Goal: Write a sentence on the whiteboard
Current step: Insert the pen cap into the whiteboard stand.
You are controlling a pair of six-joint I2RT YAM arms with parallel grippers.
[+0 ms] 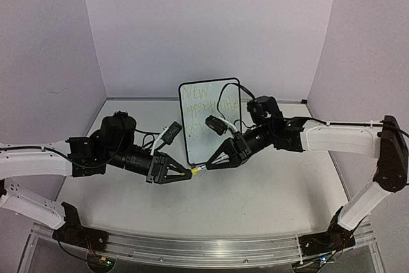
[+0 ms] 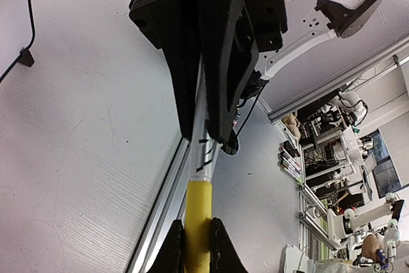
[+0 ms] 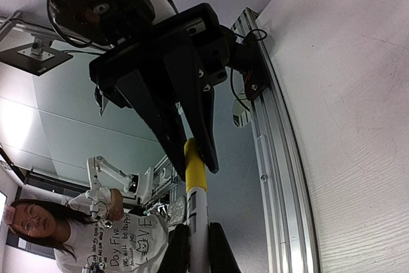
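The whiteboard [image 1: 211,119] stands upright at the back middle of the table, with the sentence [image 1: 201,103] in faint yellow-green lines on its upper half. In front of it both grippers meet tip to tip on a slim white marker [image 1: 199,169]. My left gripper [image 1: 190,173] [image 2: 197,234] is shut on the marker's yellow cap [image 2: 199,209]. My right gripper [image 1: 209,165] [image 3: 197,238] is shut on the white barrel [image 3: 198,212]. The cap [image 3: 194,167] sits on the barrel, and the marker hangs above the table, level between the two arms.
Black cables [image 1: 227,97] loop around the board's right side. An aluminium rail [image 1: 204,247] runs along the table's near edge. Purple-white walls close the back and both sides. A person [image 3: 38,228] shows beyond the table in the right wrist view.
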